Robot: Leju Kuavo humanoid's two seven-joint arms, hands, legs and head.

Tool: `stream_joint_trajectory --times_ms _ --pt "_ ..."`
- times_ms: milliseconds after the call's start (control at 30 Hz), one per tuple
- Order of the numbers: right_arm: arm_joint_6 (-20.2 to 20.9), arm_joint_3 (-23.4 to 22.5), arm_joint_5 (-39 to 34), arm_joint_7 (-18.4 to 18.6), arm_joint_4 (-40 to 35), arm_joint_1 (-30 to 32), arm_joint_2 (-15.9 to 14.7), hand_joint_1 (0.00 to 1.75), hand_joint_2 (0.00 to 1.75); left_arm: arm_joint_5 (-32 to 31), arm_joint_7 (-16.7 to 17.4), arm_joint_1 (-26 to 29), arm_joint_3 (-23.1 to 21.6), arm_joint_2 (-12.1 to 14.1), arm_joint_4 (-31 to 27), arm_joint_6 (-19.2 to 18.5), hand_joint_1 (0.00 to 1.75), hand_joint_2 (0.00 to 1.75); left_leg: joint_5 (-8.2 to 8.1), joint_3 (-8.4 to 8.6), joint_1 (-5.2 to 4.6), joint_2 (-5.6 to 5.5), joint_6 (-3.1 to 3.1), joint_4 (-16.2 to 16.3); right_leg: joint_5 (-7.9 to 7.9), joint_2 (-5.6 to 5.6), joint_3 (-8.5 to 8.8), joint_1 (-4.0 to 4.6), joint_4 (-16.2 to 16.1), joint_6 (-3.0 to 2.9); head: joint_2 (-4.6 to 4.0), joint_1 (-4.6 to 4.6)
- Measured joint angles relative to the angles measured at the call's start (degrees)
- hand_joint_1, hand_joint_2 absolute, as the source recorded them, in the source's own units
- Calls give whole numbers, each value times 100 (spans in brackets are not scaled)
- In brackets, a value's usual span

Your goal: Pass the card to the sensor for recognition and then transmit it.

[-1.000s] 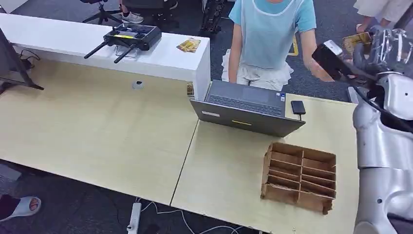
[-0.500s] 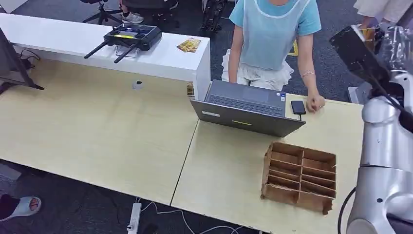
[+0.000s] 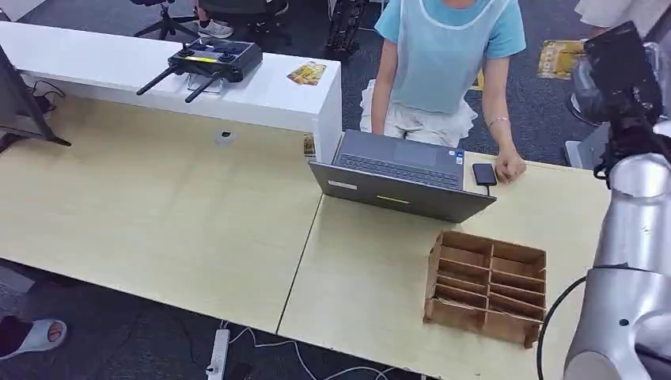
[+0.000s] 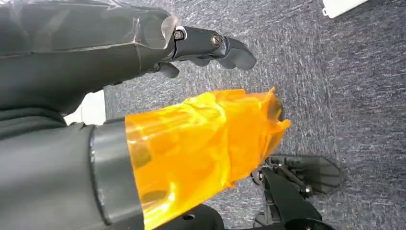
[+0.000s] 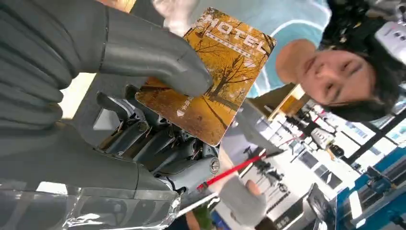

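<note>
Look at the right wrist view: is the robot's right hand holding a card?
Yes, the right hand pinches the orange card under its thumb.

My card (image 5: 213, 79) looks glossy plastic, bench (image 3: 158, 206) is pale matt wood laminate, organizer (image 3: 487, 286) raw brown cardboard, and my arm (image 3: 633, 261) is smooth silvery metal.

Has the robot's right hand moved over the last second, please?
Yes. The right hand has swung rightward and farther from the laptop, toward the picture's right edge.
</note>
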Motion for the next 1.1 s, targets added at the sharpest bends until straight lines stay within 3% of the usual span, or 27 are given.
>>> stream_joint_trajectory --times_ms 233,1100 --pt "132 18 -756 -39 -53 118 -175 175 175 94 -2 4 59 0 0 0 0 0 0 0 0 -1 0 0 0 -1 1 0 -2 0 0 0" --pt "737 195 -2757 -293 -389 1357 -1669 175 175 299 -20 35 293 -4 0 72 0 0 -4 -5 -2 -13 4 2 0 -10 1 -1 -8 1 2 -2"
